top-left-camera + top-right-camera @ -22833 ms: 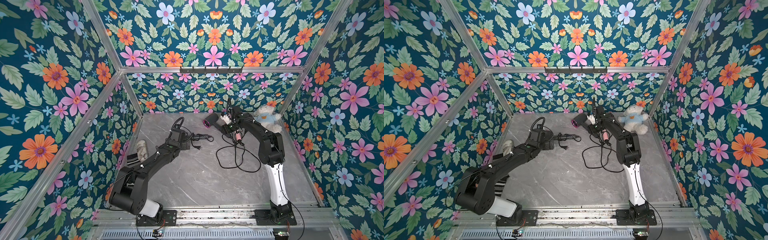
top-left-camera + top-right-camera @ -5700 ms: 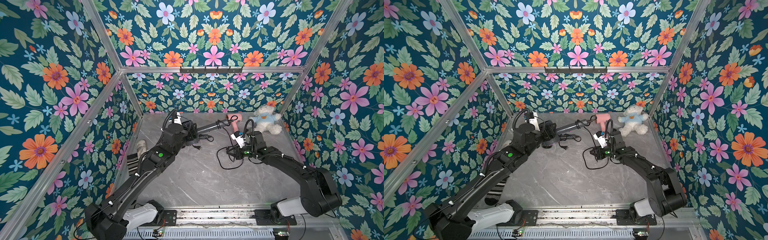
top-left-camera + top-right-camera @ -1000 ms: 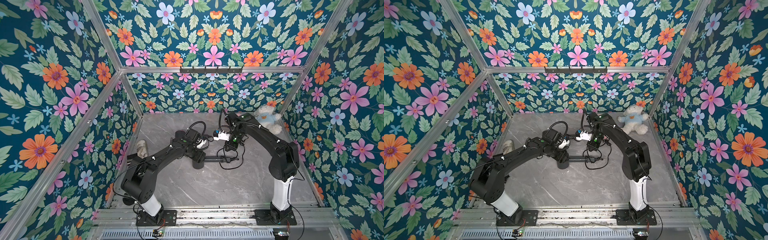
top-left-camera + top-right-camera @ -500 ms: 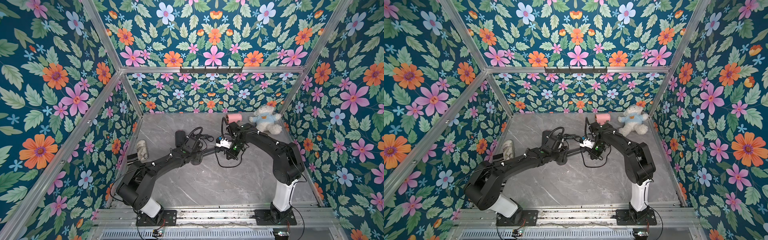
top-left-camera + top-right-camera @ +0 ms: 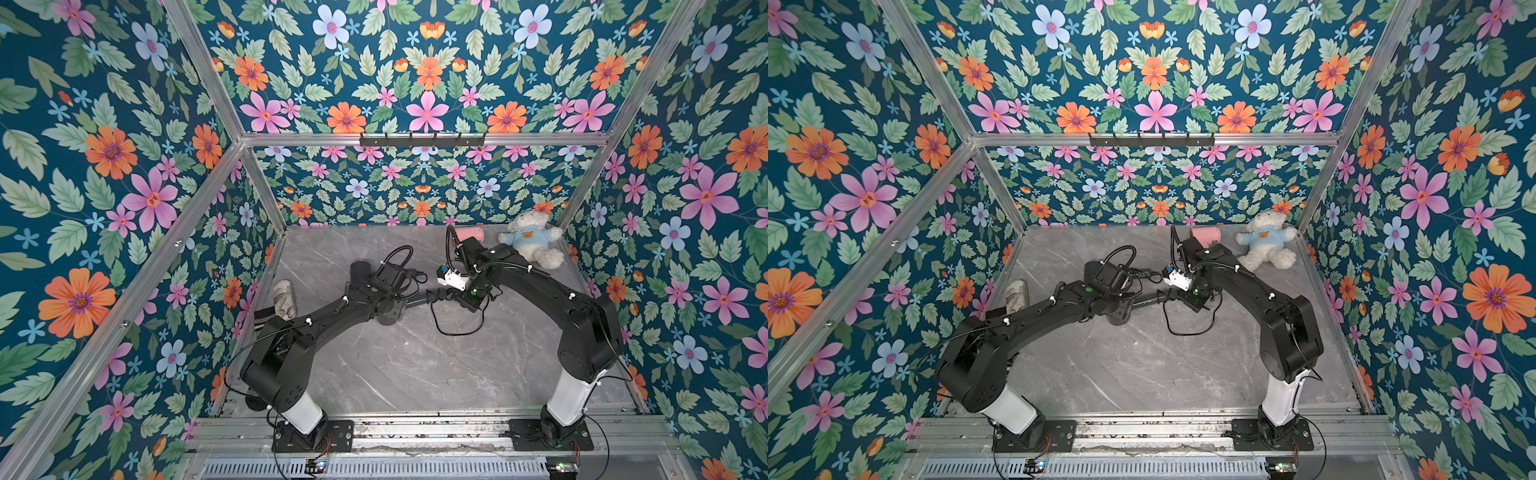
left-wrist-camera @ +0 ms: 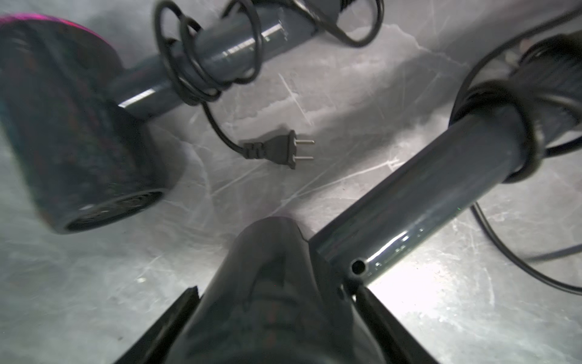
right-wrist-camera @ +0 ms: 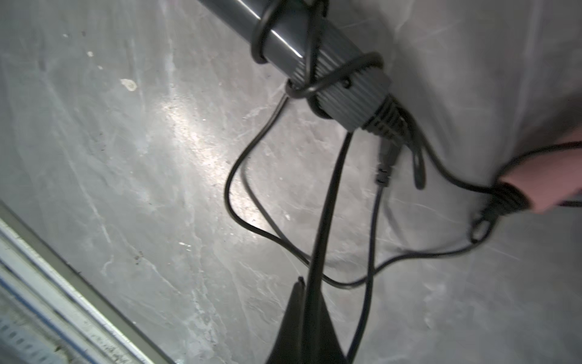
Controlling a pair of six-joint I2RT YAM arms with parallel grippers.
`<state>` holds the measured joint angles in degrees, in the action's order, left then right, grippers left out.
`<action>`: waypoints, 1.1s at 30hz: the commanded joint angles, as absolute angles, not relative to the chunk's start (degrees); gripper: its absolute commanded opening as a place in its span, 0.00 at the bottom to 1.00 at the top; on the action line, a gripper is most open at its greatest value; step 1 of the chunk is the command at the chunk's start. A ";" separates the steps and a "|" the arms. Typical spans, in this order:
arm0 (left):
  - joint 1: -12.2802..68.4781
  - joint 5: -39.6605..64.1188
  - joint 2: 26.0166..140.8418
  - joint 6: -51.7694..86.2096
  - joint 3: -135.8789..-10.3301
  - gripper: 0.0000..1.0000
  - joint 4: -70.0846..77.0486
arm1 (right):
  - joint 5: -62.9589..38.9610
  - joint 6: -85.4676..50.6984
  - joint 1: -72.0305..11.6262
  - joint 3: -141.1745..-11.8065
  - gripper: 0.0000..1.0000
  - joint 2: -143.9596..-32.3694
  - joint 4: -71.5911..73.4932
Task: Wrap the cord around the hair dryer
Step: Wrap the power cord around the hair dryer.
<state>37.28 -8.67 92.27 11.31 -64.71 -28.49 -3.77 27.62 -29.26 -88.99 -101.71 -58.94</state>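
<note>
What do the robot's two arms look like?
The left arm and right arm are chunky black tubes with rounded joints, each with a white section at the base. Black ribbed cables run over them, pinned by small white clips. A tiny green light glows near each wrist. The jaws are thin, black and pointed.

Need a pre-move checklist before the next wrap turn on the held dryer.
1. Left claw on hair dryer head: ok, shut on it.
2. Right claw pinching cord: ok.
3. Cord turns seated on handle: ok.
4. Cord fully wound: not ok, loose length hangs off the handle.
5. Held cord clear of pink dryer cord: cannot tell, strands cross.
6. Second dark dryer out of the way: cannot tell.
</note>
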 commanded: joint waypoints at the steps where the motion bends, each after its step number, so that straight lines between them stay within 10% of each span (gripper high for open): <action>1: 37.20 -14.43 91.34 9.21 -68.09 0.00 -35.99 | 4.00 31.47 -30.98 -90.63 0.00 -98.56 -61.64; 17: 29.62 4.60 81.77 17.68 -72.96 0.00 -31.93 | 0.93 38.64 -43.46 -100.48 0.00 -93.98 -75.08; 33: 17.64 34.48 72.91 28.20 -59.74 0.00 -11.55 | -11.86 33.24 -37.25 -86.18 0.00 -93.25 -58.50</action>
<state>18.63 27.70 73.45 22.26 -61.23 -22.02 -6.81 34.06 -37.28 -88.31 -95.11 -63.77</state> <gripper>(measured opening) 0.765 0.064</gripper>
